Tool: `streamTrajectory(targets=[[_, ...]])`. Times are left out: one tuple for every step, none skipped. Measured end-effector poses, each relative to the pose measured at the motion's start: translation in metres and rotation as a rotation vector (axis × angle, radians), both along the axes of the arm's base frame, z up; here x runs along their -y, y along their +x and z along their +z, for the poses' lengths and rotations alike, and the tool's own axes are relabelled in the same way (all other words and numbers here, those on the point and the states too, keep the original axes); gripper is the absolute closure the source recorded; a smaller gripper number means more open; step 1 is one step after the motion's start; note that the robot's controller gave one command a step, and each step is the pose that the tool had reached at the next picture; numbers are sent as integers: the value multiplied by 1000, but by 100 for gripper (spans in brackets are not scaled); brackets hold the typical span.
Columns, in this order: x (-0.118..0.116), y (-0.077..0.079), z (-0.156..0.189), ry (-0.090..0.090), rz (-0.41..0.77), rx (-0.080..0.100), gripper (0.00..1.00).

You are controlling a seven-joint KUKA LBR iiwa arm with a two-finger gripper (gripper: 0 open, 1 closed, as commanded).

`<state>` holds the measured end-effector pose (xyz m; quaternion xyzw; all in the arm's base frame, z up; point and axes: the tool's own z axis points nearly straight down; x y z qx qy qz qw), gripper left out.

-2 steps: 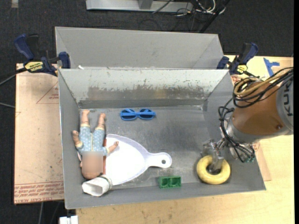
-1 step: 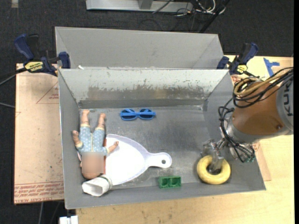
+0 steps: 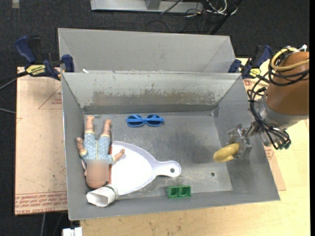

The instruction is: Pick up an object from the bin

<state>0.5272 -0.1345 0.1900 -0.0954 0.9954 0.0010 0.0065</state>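
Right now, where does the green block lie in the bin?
In the camera view, the green block lies by the front wall of the bin, about midway along it, just below the handle of the white paddle, not touching it.

The bin point(image 3: 193, 137) is bare across its middle, between doll point(image 3: 97, 149) and white board point(image 3: 134, 172) (left side) and yellow lump point(image 3: 226, 153).
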Motion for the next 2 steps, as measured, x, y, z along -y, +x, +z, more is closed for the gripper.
streamTrajectory(targets=[[0, 0, 0, 0, 0, 0, 100], [3, 1, 37, 1, -17, -2, 100]])
